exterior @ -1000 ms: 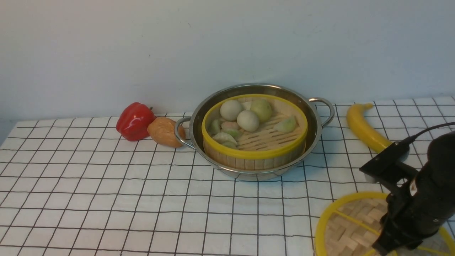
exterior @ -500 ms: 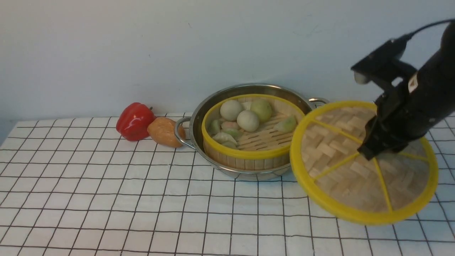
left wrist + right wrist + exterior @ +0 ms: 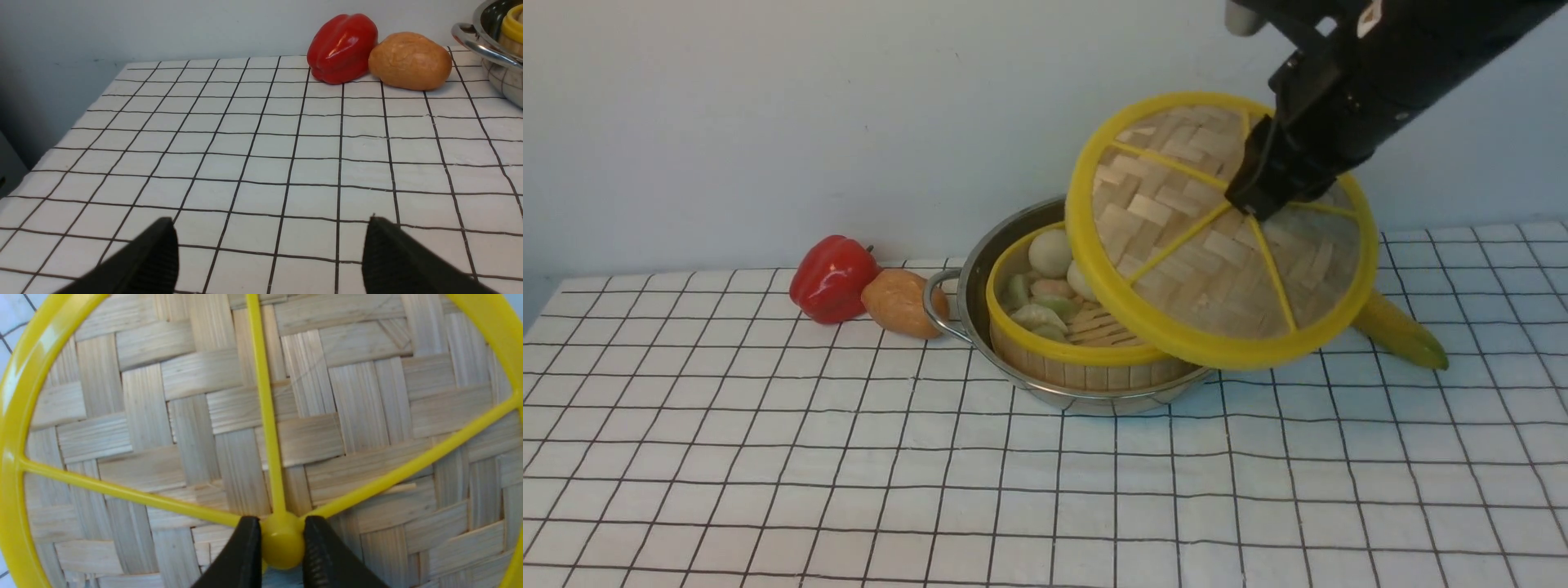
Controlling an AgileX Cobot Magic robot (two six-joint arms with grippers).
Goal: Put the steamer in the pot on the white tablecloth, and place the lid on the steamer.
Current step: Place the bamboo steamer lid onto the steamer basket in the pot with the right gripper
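I have the flat woven-bamboo lid with yellow rim [image 3: 1217, 237] tilted in the air, my right claw [image 3: 281, 520] clamped on its small yellow hub [image 3: 282, 545]. The right wrist view shows that pinch. Below the claw, the slatted bamboo steamer [image 3: 1094, 376] sits in the shiny steel pot [image 3: 976, 278] on the white grid-lined tablecloth [image 3: 768, 457]. My left claw [image 3: 269, 249] hangs with its fingers apart, far off over the cloth.

A red pepper [image 3: 833, 278] touches a brown potato [image 3: 900, 304] by the wall [image 3: 768, 122], with a banana [image 3: 1405, 335] well apart.

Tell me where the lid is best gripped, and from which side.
Grip the small centre hub of the lid, coming square onto its spoked face: it is the one raised knob, and the disc is too wide. The right gripper is shut on it there.
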